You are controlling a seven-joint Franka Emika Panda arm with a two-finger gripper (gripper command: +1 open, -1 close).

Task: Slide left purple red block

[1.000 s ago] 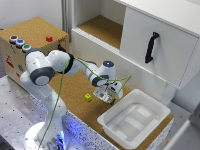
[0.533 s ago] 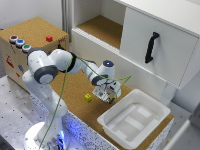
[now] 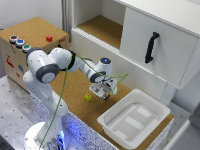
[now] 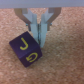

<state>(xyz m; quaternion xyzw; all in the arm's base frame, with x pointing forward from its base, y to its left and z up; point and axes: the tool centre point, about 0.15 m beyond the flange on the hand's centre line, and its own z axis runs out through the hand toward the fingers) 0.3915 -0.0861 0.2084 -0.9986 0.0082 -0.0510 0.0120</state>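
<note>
- Purple block w/ yellow letters is seen just in front of gripper, offset to one side, on cork top.
- Fingers are held narrow, nothing gripped.

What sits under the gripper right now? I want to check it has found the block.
In the wrist view, a dark purple block with yellow letters lies on the cork surface under the gripper. In the exterior view the gripper covers it; only a small yellow object shows beside.
</note>
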